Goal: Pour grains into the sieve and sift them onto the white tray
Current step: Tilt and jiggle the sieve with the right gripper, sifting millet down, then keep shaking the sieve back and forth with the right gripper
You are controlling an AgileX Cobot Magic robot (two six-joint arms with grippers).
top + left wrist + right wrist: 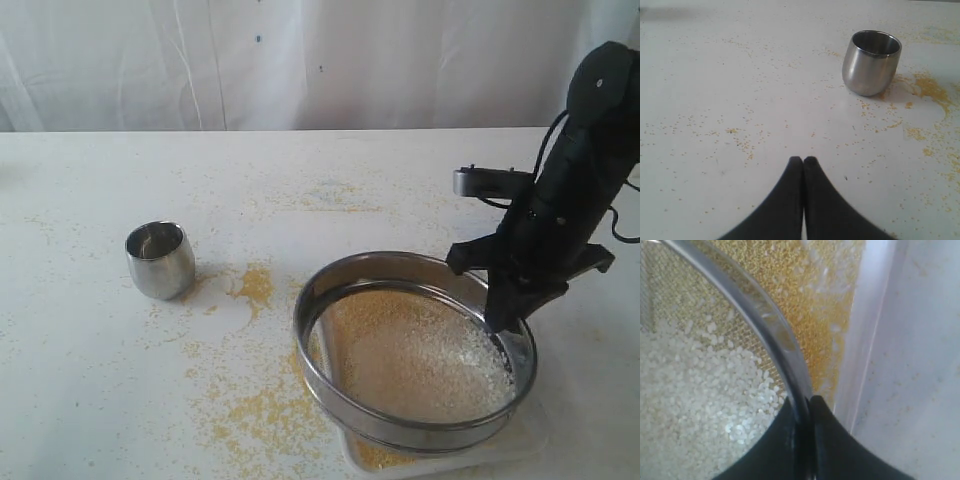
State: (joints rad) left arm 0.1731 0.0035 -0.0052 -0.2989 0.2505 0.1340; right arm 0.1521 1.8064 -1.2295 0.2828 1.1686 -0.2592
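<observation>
The sieve (330, 285), a wide steel ring with mesh bottom, sits tilted over the white tray (520, 442) at the front right. Pale whitish grains (430, 360) lie on its mesh, and fine yellow grains (815, 300) show on the tray below it. My right gripper (503, 322) is shut on the sieve's rim (765, 315), one finger inside the ring and one outside; it shows in the wrist view as right gripper (802, 402). My left gripper (803, 160) is shut on nothing, hovering over the bare table, away from the sieve. It is out of sight in the exterior view.
A small rounded steel cup (160, 260) stands upright on the table at the left, also seen as the cup (871, 62) from the left wrist. Yellow meal is spilled on the table (255, 285) between cup and sieve and in front of the sieve (250, 415).
</observation>
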